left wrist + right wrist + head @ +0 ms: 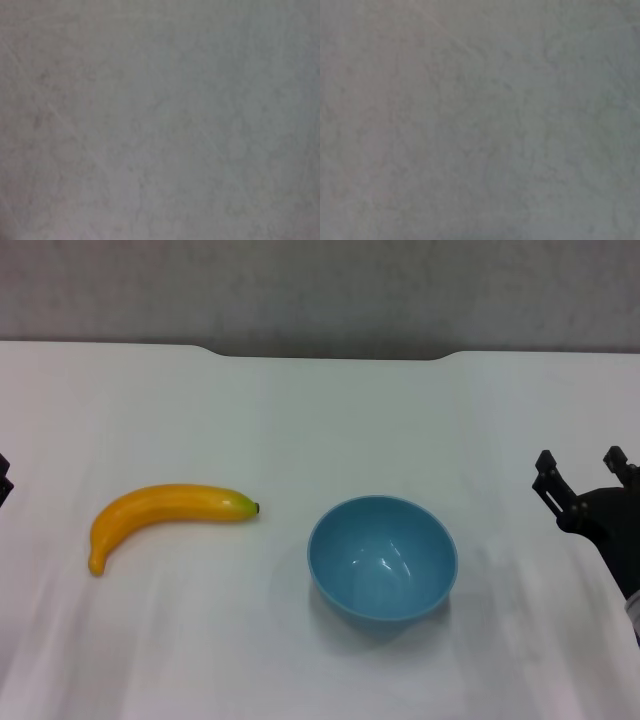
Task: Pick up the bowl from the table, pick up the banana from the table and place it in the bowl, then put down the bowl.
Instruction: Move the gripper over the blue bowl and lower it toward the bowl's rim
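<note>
The light-blue bowl [382, 557] stands upright and empty on the white table [320, 420], a little right of centre. The yellow-orange banana [160, 512] lies on the table to the bowl's left, its greenish dark tip pointing toward the bowl. My right gripper [582, 472] is at the right edge of the head view, well right of the bowl, its two black fingers apart and empty. Only a dark sliver of my left gripper [4, 480] shows at the left edge, left of the banana. Both wrist views show only blurred grey wall.
The table's far edge [330, 355] has a notch in the middle, with a grey wall behind it. Bare tabletop lies between the banana and the bowl and around both.
</note>
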`<state>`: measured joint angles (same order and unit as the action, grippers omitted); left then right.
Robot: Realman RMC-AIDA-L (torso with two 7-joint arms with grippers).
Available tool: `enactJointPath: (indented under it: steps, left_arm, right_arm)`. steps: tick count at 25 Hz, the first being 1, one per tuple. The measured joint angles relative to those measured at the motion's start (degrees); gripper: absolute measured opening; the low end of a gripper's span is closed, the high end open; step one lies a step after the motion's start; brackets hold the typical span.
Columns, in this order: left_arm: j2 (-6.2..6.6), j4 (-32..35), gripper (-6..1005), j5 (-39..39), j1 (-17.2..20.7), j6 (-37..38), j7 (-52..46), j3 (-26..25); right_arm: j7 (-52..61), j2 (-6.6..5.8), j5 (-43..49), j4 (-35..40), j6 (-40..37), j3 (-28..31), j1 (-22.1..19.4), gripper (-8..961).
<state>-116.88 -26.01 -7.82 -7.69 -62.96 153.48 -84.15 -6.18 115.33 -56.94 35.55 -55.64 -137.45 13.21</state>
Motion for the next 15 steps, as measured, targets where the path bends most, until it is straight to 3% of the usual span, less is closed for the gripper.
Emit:
enactJointPath:
  steps: [6, 11, 14, 15]
  left_arm:
    - [0.01, -0.01, 863, 0.00, 0.00, 0.08, -0.25, 0.15]
    - [1.26, -1.91, 862, 3.44, 0.42, 2.25, -7.07, 0.95]
    - [2.10, -6.80, 862, 8.82, 1.76, 5.42, -10.42, -0.82]
    - [2.43, -11.64, 862, 13.06, 3.20, 9.55, -12.89, -2.13]
  right_arm:
    - [-0.09, -0.12, 0.25, 0.36, 0.49, -0.04, 0.15, 884]
    - [-1.28, -0.53, 0.32, 2.72, 2.32, 0.25, -0.14, 883]
    - [-5.50, -0.72, 0.34, 5.97, 5.67, 1.98, -0.75, 883]
    - [-7.36, -0.81, 0.35, 7.49, 7.58, 2.88, -1.00, 883]
